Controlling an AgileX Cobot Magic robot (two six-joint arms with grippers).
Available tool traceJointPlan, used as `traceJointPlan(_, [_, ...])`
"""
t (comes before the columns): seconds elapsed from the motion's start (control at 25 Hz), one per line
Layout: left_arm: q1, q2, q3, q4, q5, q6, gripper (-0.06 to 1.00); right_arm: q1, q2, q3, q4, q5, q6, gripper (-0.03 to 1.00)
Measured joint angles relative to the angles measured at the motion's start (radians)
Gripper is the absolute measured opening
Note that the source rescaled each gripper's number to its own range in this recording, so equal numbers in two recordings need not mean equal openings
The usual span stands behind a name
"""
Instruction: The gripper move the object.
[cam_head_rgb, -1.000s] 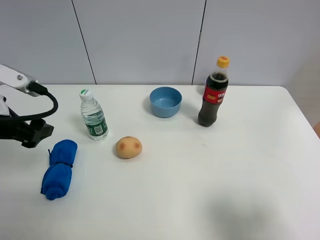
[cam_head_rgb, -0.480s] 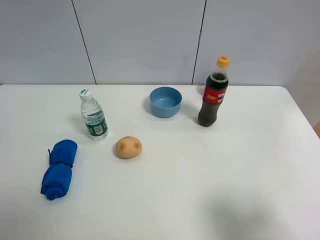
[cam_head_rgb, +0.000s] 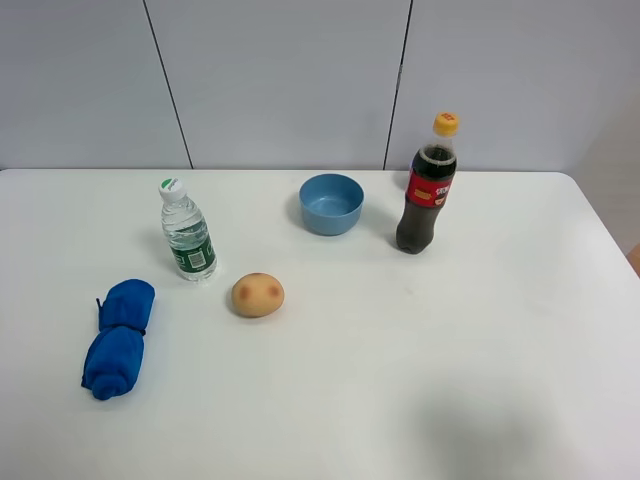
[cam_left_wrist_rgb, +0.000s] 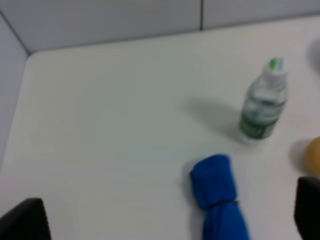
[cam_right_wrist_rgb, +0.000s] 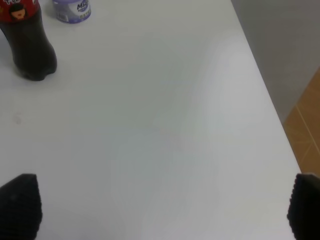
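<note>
From the high exterior camera, a white table filled the view, with grey wall panels behind it. No arm or gripper appeared here. A blue rolled cloth lay at the near left. Just beyond it, farther back, a small water bottle with a green cap stood upright. A potato sat to the right of the water bottle and nearer, close to it but apart. A blue bowl rested toward the far middle. A cola bottle with a yellow cap stood upright to the right of the bowl.

The left wrist camera looked down on the blurred water bottle and the cloth, with the potato's edge at the frame border. Two dark fingertips of the left gripper sat at opposite corners, spread wide with nothing between them.

The right wrist camera showed bare table, the cola bottle's base and a small purple-labelled container beyond it. The right gripper fingertips were likewise wide apart and empty.
</note>
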Motion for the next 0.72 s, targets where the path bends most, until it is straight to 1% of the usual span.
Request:
traceJointPlan(0.08, [-0.001, -0.071, 0.013, -0.019, 0.002, -0.005, 0.99, 0.000, 0.000, 0.000, 0.000, 0.000, 0.000, 1.00])
traceJointPlan(0.16, [-0.005, -0.139, 0.056, -0.022, -0.007, -0.005, 0.99, 0.000, 0.000, 0.000, 0.000, 0.000, 0.000, 1.00])
traceJointPlan(0.2, [-0.005, -0.177, 0.090, -0.021, -0.020, -0.002, 0.99, 0.000, 0.000, 0.000, 0.000, 0.000, 0.000, 1.00])
traceJointPlan(0.24, [-0.005, -0.249, 0.169, -0.021, -0.054, 0.002, 1.00, 0.000, 0.000, 0.000, 0.000, 0.000, 0.000, 1.00])
traceJointPlan(0.4, [-0.005, -0.390, 0.343, -0.021, -0.123, 0.002, 1.00, 0.000, 0.000, 0.000, 0.000, 0.000, 0.000, 1.00])
traceJointPlan(0.44, [-0.005, -0.420, 0.380, -0.021, -0.125, 0.002, 1.00, 0.000, 0.000, 0.000, 0.000, 0.000, 0.000, 1.00])
traceJointPlan(0.48, [-0.005, -0.420, 0.380, -0.021, -0.125, 0.002, 1.00, 0.000, 0.000, 0.000, 0.000, 0.000, 0.000, 1.00])
traceJointPlan(0.6, [-0.005, -0.482, 0.461, -0.022, -0.125, 0.002, 1.00, 0.000, 0.000, 0.000, 0.000, 0.000, 0.000, 1.00])
traceJointPlan(0.68, [-0.005, -0.504, 0.492, -0.024, -0.122, 0.002, 1.00, 0.000, 0.000, 0.000, 0.000, 0.000, 0.000, 1.00])
traceJointPlan(0.72, [-0.005, -0.513, 0.508, -0.025, -0.101, 0.002, 1.00, 0.000, 0.000, 0.000, 0.000, 0.000, 0.000, 1.00])
